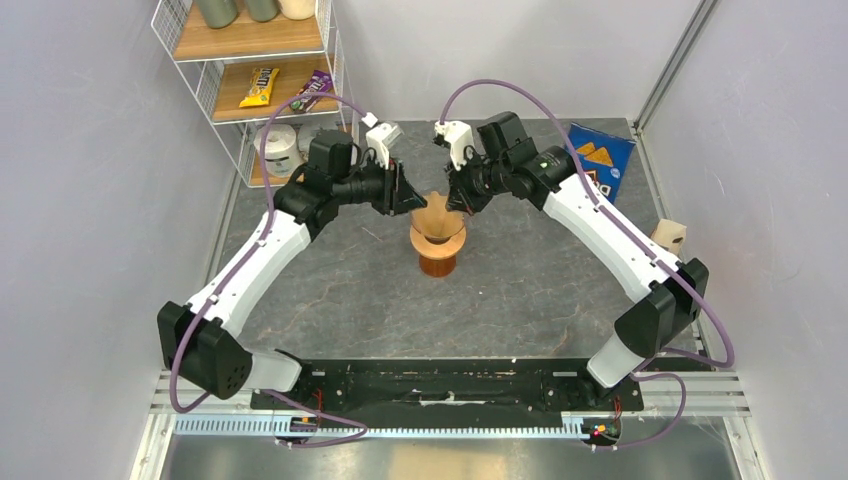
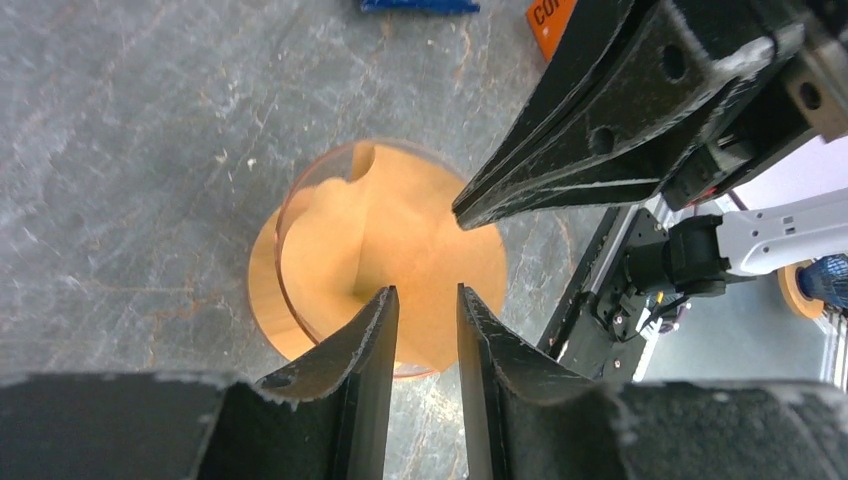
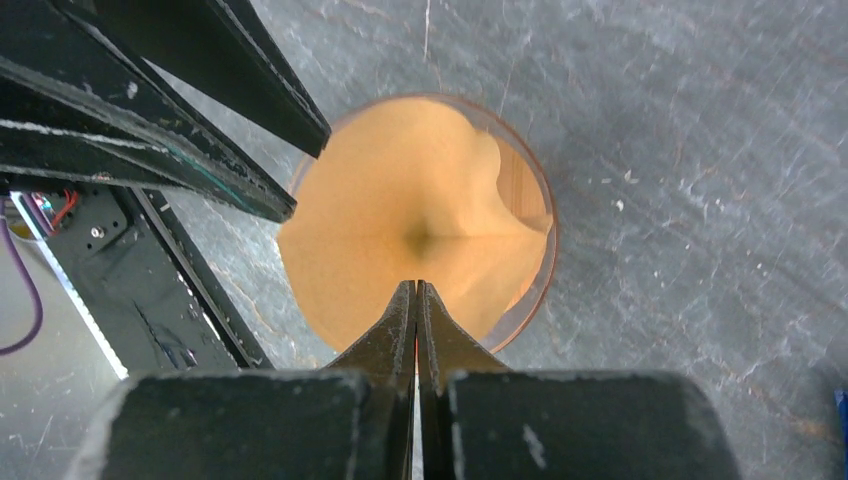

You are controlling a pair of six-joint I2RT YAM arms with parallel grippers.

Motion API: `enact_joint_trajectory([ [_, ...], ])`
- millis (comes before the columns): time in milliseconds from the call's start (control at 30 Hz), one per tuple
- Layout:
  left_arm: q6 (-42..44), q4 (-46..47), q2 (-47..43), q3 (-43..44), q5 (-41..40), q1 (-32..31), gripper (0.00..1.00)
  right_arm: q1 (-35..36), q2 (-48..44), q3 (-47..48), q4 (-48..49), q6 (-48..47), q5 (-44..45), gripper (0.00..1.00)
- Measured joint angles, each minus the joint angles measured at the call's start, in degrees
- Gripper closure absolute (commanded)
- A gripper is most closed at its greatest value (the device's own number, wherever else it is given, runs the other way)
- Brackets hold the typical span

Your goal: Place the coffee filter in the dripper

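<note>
Resting inside dripper (image 1: pixel 437 262), coffee filter (image 3: pixel 400 190), orange label (image 2: pixel 548 22) reading perhaps "CO"

Partial "CO" on orange label (image 2: pixel 546 22)

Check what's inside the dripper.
The coffee filter, opened into a cone, lines the dripper, leaving one strip of its wall bare. The paper covers the bottom of the funnel, so nothing beneath it can be seen.
</note>
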Motion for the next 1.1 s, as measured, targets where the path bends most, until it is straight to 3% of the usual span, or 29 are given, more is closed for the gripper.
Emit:
enact_joint_trajectory([
  [167,0.2,-0.5,-0.6,3.9,0.0,0.1,0.57,-0.2,-0.8,1.9,2.4,1.2,-0.9,1.00],
  [267,0.3,-1.8,-1.9,5.4,0.0,1.1,0.40,-1.0,-2.8,1.9,4.2,2.8,-1.3,1.00],
  [367,0.5,-3.5,-2.8,7.6,0.1,3.5,0.14,-3.1,-5.7,1.9,5.7,4.4,-1.3,1.00],
  [567,0.7,-10.3,-3.3,14.1,1.0,14.5,0.09,-10.6,-13.9,-1.9,8.9,7.8,0.3,0.98],
  [700,2.7,-17.9,-2.0,18.6,0.3,19.7,0.08,-16.6,-18.6,-8.1,9.8,9.6,1.8,0.79],
  [833,6.6,-25.8,0.8,22.1,-2.2,23.0,0.07,-23.5,-20.6,-14.4,9.9,11.1,3.2,0.47],
  [967,10.7,-31.8,4.3,22.3,-7.6,23.7,0.06,-28.9,-20.5,-19.4,9.7,11.9,4.3,0.20],
  [1100,12.9,-32.1,5.3,18.2,-13.7,23.6,0.06,-30.1,-20.5,-23.0,10.2,11.8,4.7,0.06],
])
